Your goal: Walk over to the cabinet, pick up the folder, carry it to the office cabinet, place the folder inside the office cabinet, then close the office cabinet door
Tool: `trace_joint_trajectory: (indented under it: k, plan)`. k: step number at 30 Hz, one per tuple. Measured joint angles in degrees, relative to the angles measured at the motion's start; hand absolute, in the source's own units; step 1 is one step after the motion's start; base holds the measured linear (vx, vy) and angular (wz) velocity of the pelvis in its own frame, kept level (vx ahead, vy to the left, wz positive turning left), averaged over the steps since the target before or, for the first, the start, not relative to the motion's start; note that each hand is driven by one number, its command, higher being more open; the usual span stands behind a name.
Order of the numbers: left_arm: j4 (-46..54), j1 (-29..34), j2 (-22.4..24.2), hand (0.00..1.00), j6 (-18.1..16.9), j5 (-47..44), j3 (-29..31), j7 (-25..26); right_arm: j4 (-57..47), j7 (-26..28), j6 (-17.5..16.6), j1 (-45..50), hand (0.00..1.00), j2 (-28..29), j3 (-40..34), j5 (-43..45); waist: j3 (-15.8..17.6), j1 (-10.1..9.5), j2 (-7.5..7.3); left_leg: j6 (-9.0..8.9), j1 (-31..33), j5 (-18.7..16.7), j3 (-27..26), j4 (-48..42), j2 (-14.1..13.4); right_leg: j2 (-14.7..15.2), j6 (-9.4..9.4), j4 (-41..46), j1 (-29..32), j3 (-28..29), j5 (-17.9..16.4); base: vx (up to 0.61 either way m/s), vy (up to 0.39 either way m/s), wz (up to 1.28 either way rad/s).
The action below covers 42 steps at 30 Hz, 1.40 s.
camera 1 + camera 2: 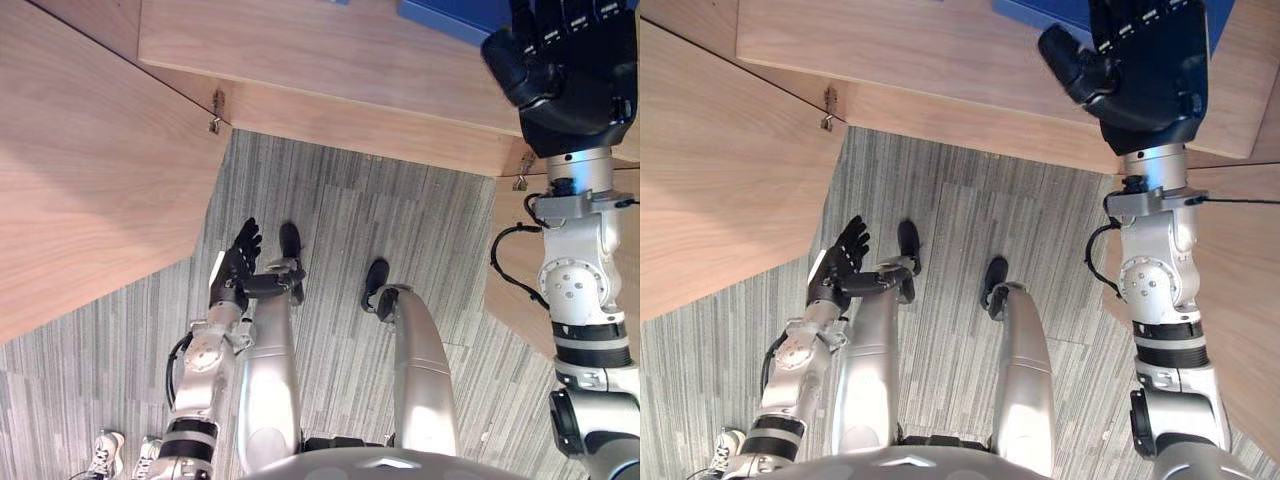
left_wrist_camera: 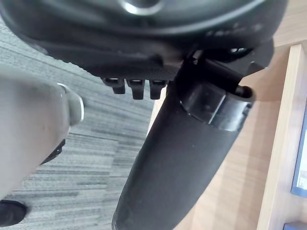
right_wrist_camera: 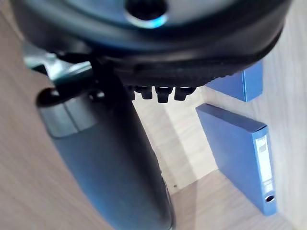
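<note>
Nearest, the left hand [image 1: 238, 265] hung low beside the robot over the grey striped carpet floor [image 1: 350, 200], its fingers [image 2: 136, 89] straight and relaxed, with nothing in them and touching nothing. A person's white shoes [image 1: 103, 450] stood on the carpet at the lower left. Farther out, the office cabinet stood with both doors swung wide: the left door [image 1: 90, 170] was a broad pale wood panel hung on a metal hinge [image 1: 216, 110], and the right door [image 1: 1240, 330] angled away on the other side. Between them ran the wooden shelf [image 1: 300, 50]. The right hand [image 1: 565, 70] was raised over the right end of that shelf, its fingers [image 3: 157, 93] extended and its thumb [image 3: 105, 158] spread apart from them, gripping nothing. Just past those fingertips the blue folder [image 3: 240, 153] lay inside the cabinet, free of the hand; whether any fingertip touched it I could not tell. Its spine carried a white label [image 3: 263, 158] whose print was too small to read, with a round finger hole below it. A second blue folder [image 3: 240, 81] sat deeper in, near the first.
</note>
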<state>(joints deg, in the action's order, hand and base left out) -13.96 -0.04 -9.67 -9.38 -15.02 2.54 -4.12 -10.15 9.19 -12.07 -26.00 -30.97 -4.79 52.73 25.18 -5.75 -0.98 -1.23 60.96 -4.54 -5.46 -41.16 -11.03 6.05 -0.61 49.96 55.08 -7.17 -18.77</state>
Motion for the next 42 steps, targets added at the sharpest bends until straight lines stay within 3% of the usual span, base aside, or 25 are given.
trace_joint_trajectory:
  k: [12,13,24,42]
  plan:
    - [0.0,-4.4,1.2,1.00,0.8,3.6,1.2,2.6,-1.4,-10.4,0.2,0.1,1.00,0.1,2.9,-31.5,0.9,-0.03,0.54,0.22,0.9,-0.4,-0.1,-0.2,-0.1,-0.1,-0.06,-0.3,0.6,0.0,0.0,0.03,0.029,-0.01]
    - [-0.1,-4.9,1.2,1.00,0.8,4.3,1.2,2.8,-1.3,-11.4,0.3,-0.1,0.00,0.1,3.9,-34.1,1.0,0.02,0.56,0.21,1.1,-0.4,-0.2,-0.2,-0.2,-0.1,-0.06,-0.2,0.8,0.0,0.0,0.03,0.019,-0.01]
    - [-2.7,-8.6,1.0,1.00,1.2,4.6,1.1,5.4,5.6,-15.7,4.3,-4.9,0.00,-1.4,10.9,-54.9,2.7,0.45,0.42,0.13,2.3,-0.3,0.0,-0.3,-0.3,-0.3,-0.21,-0.3,1.9,-0.1,0.1,0.00,0.003,0.00]
    - [-6.1,-10.4,1.0,1.00,1.3,5.6,1.1,7.9,11.4,-21.1,7.4,-10.9,0.00,-2.2,10.8,-61.8,3.1,1.01,-0.16,0.20,2.6,-0.2,0.2,0.0,-0.5,-0.5,-0.66,-1.2,1.9,-0.4,0.5,0.00,0.005,0.00]
